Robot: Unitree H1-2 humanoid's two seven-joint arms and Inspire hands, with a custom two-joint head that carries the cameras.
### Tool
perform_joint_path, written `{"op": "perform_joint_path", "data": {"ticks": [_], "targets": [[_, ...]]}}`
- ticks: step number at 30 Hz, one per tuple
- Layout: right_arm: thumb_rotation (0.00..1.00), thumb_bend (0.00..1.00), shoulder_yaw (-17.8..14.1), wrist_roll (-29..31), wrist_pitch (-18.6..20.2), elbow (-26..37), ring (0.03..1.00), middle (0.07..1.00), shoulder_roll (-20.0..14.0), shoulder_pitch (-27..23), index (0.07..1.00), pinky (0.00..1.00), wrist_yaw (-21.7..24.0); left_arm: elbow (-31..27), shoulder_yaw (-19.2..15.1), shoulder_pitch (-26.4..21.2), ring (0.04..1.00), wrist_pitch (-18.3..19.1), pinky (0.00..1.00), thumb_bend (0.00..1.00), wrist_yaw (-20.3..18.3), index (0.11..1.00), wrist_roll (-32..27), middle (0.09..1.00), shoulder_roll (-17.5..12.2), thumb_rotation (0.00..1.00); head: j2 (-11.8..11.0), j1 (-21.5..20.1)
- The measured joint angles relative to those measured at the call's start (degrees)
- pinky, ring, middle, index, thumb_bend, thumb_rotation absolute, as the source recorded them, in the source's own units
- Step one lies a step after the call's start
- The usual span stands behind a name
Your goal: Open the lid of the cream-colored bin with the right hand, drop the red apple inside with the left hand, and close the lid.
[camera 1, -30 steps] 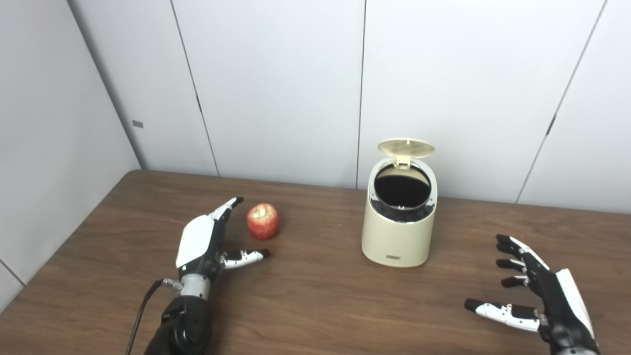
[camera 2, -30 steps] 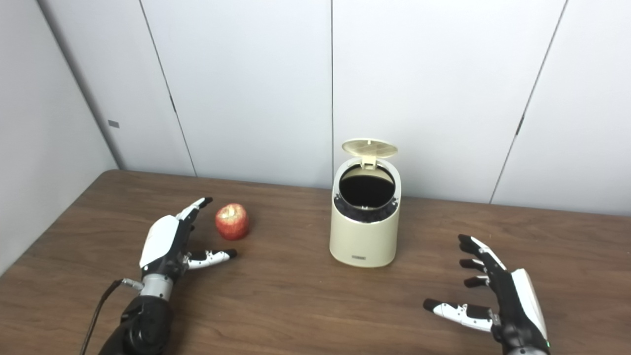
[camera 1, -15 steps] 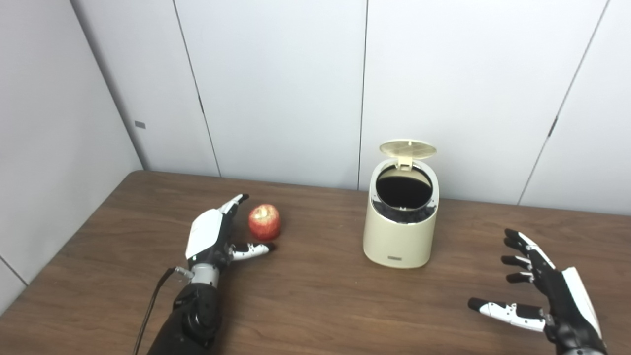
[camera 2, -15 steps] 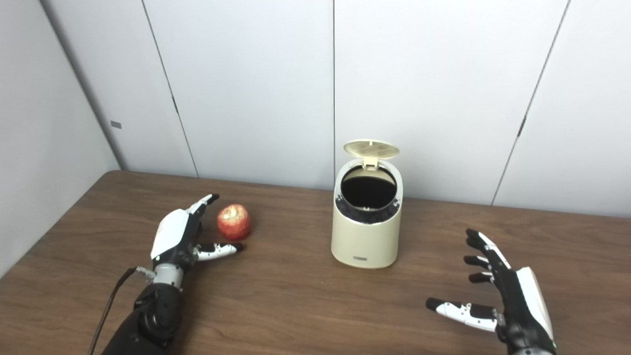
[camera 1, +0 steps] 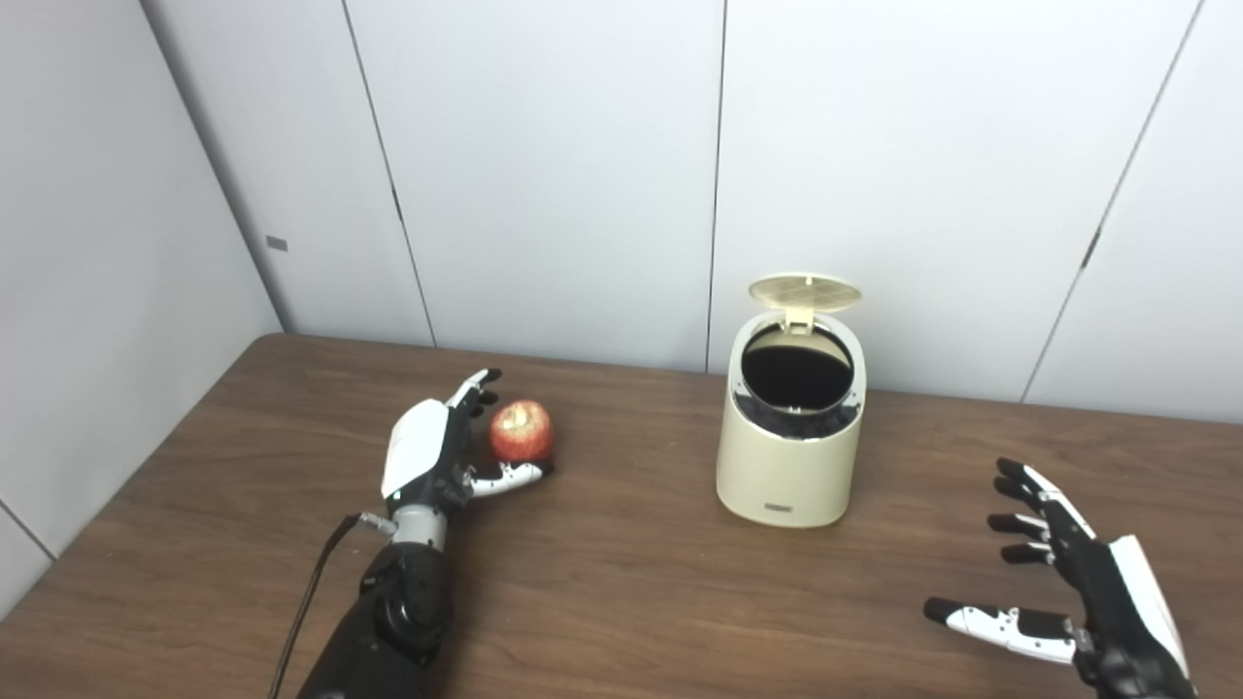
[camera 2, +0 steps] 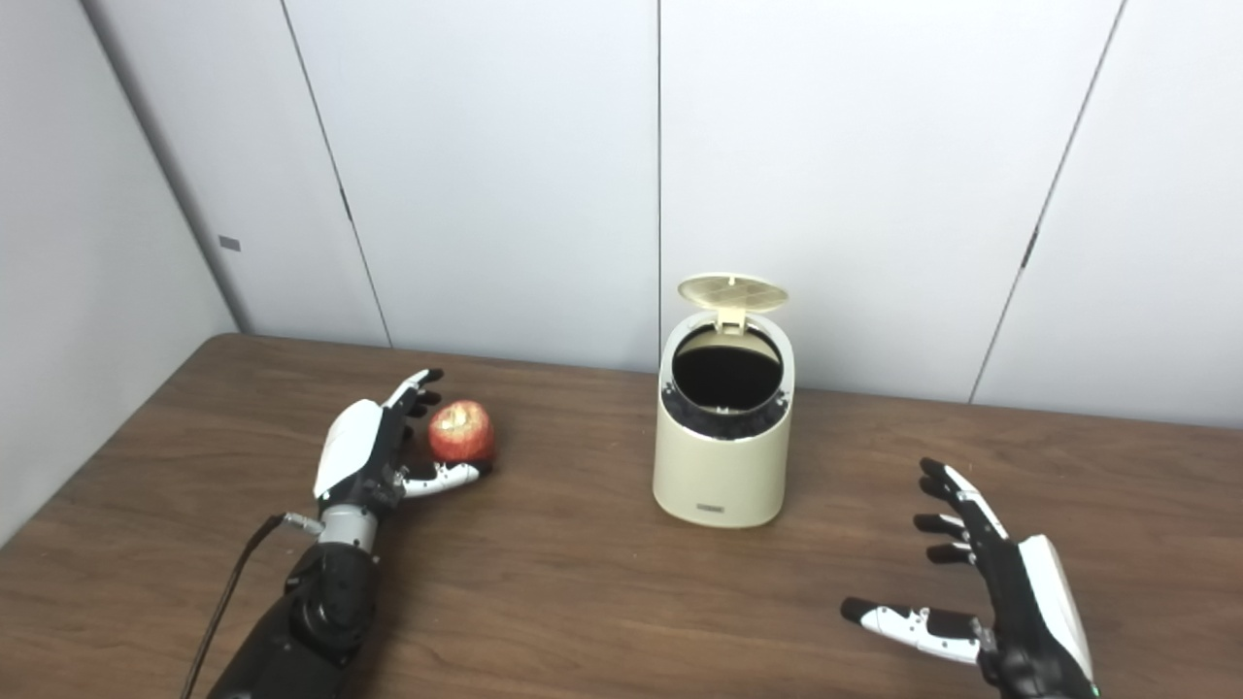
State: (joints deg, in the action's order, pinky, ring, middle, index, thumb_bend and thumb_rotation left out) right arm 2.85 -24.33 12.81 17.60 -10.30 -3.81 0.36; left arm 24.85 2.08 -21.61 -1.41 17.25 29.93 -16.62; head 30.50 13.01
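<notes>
Left hand, white-backed with black fingers, is spread around the small round red apple on the brown wood-grain table. The fingers lie along the apple's far left side and the thumb runs beneath its near side, but nothing has closed and the fruit rests on the table, ungripped. Whether any finger is actually touching the skin cannot be told from either view.

Right hand is idle, low at the near right, fingers splayed and holding nothing, well apart from the cylindrical cream-coloured plastic bin. The round hinged lid stands tipped back at the rear, ribbed on its underside, and the dark mouth is exposed, so the opening step appears complete.

Risks noted:
- The apple is smooth, glossy and round. An uneven closing of fingers against thumb would likely roll it away to the right before it is secured
- A shallow hold, fingertips only, could let it slip on the lift or during the carry across to the bin
- The bin looks light and tall for its base. A knock from the wrist or apple against the rim could tip or shift it
- The raised lid overhangs the rear of the opening, so an approach from behind or too high could strike it and drop it shut
</notes>
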Motion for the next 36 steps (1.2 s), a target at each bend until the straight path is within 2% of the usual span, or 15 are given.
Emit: {"op": "perform_joint_path", "data": {"ticks": [1,4,5,6,8,15,24,31,33,36], "targets": [[0.11,0.80,0.0,0.0,0.0,0.3,0.748,0.859,0.0,0.0,0.896,0.64,0.0,0.5,0.0,-0.3,0.656,-0.7,0.62,0.80,0.0,0.810,-0.8,0.669,0.0,0.17,0.0,0.0],[0.11,0.79,0.1,-0.3,0.0,0.4,0.744,0.856,0.0,0.0,0.894,0.63,0.0,1.5,0.5,-0.9,0.500,-2.4,0.45,0.79,0.2,0.613,-1.7,0.525,0.0,0.08,0.4,0.0],[0.11,0.79,0.1,-0.4,0.0,0.4,0.744,0.856,0.0,0.0,0.894,0.63,0.0,1.9,0.8,-1.0,0.453,-3.0,0.40,0.66,0.5,0.572,-1.6,0.481,0.0,0.04,0.6,0.1],[0.12,0.79,0.1,-0.6,0.0,0.4,0.743,0.857,0.0,0.0,0.894,0.62,0.0,2.7,1.1,-1.3,0.417,-3.7,0.37,0.59,1.0,0.546,-1.4,0.456,0.0,0.02,0.6,0.1],[0.13,0.79,0.1,-0.8,0.1,0.5,0.742,0.857,0.0,0.0,0.892,0.61,0.0,3.7,1.9,-1.6,0.389,-4.4,0.33,0.54,2.1,0.514,-1.1,0.444,0.2,0.00,0.6,0.1],[0.13,0.79,0.0,-1.2,0.5,0.7,0.734,0.856,0.0,0.0,0.887,0.61,0.0,3.9,2.8,-1.6,0.410,-4.2,0.34,0.52,3.2,0.482,-0.7,0.476,0.7,0.00,0.6,0.1],[0.12,0.79,0.0,-0.2,0.5,0.7,0.743,0.862,0.6,0.1,0.886,0.63,0.0,3.1,2.8,-1.2,0.398,-4.2,0.35,0.52,4.8,0.499,-0.7,0.452,0.7,0.00,-0.1,-0.8],[0.15,0.80,0.2,-0.4,0.3,-0.2,0.737,0.856,1.3,0.1,0.877,0.61,-0.3,-5.7,2.1,2.7,0.342,-4.2,0.26,0.52,5.9,0.506,0.6,0.427,1.4,0.00,-1.5,-3.8],[0.16,0.80,0.5,-0.6,0.2,-0.7,0.737,0.853,1.4,0.1,0.875,0.61,-0.4,-9.9,1.6,2.6,0.344,-4.3,0.26,0.52,6.3,0.508,1.4,0.426,1.4,0.00,-1.8,-4.4],[0.20,0.81,1.0,-1.2,0.0,-2.0,0.722,0.844,1.6,0.0,0.872,0.60,-0.6,-15.0,0.9,1.7,0.376,-4.6,0.32,0.52,6.7,0.508,1.6,0.439,1.0,0.00,-2.4,-5.6]]}}
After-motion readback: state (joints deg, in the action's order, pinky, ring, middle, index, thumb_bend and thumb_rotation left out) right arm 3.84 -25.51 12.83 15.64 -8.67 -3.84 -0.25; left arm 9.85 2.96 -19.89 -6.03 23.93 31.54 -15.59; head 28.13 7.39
